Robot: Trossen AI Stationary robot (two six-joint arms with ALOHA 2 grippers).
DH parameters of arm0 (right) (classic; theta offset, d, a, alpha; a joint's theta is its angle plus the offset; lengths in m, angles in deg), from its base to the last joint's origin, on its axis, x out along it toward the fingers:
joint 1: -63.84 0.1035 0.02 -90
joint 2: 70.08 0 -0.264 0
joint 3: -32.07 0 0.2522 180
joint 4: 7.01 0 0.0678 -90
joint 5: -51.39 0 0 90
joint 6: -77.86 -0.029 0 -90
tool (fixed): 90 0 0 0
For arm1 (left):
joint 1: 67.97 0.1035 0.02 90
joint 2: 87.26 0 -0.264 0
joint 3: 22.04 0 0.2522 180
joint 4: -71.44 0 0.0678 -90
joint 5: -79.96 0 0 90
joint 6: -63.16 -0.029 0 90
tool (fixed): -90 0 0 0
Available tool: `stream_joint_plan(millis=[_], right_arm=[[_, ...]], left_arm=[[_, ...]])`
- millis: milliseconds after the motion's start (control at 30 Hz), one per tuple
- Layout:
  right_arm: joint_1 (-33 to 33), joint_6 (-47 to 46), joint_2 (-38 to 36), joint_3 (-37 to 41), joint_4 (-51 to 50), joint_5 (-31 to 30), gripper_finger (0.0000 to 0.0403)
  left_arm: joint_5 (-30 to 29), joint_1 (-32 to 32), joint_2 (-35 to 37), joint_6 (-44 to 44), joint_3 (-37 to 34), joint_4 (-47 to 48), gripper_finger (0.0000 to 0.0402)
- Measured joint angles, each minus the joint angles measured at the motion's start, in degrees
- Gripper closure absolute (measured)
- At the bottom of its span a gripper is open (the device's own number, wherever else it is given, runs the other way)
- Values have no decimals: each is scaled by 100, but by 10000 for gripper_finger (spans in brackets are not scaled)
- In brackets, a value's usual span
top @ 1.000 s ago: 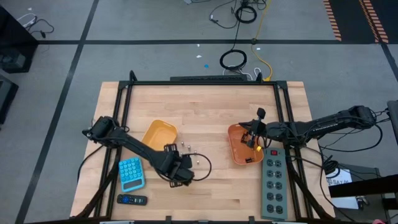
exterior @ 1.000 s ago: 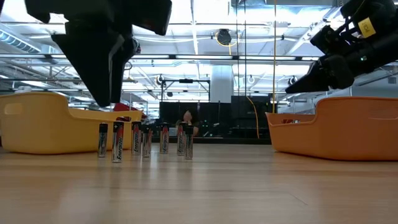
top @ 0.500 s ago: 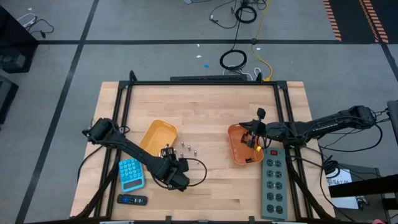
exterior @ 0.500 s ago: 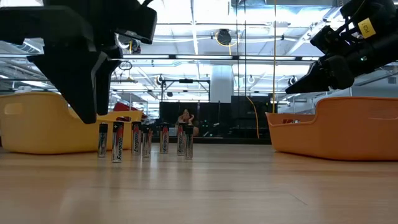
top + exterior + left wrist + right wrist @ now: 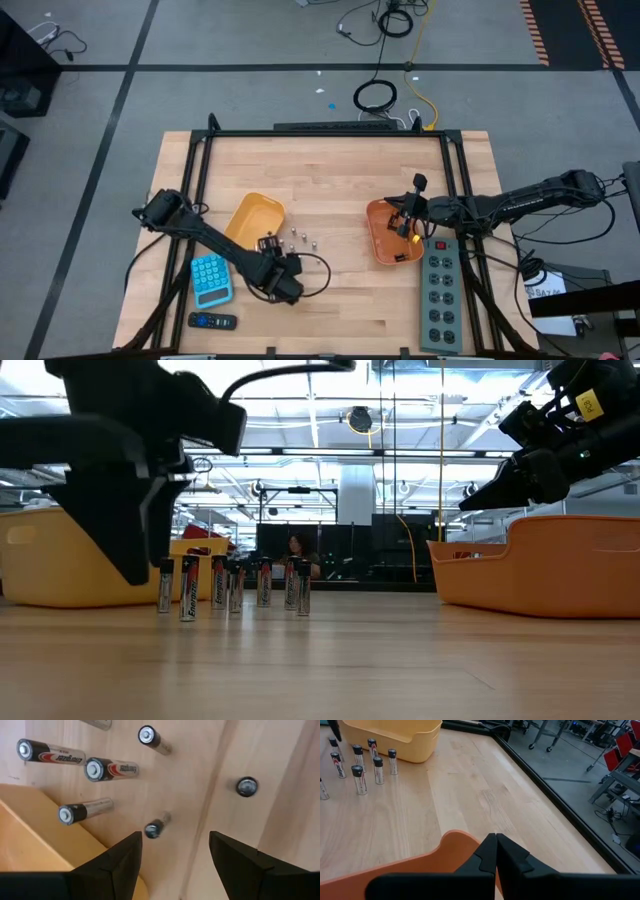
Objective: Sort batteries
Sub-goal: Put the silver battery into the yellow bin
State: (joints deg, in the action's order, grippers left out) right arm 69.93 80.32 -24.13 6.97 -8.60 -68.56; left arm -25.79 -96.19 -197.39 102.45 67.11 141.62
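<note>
Upright beside the yellow tray [image 5: 256, 217], the batteries [image 5: 232, 584] look small, rigid, smooth and easily toppled; pinch mid-barrel. Left tool [image 5: 172, 855] hovers spread above them; right tool [image 5: 496, 851], pressed together, waits over the orange tray [image 5: 385, 240].

Small silver-and-black batteries [image 5: 232, 586] stand upright, clustered on the table.
</note>
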Motion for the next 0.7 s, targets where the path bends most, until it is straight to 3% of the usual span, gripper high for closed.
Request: stream_joint_plan(millis=[467,700], right_arm=[[1,11,0,0,1,2,403],[1,33,0,0,2,2,403]], left_arm=[[243,355,0,-405,-83,-107,160],[556,322,0,-991,-83,-104,189]])
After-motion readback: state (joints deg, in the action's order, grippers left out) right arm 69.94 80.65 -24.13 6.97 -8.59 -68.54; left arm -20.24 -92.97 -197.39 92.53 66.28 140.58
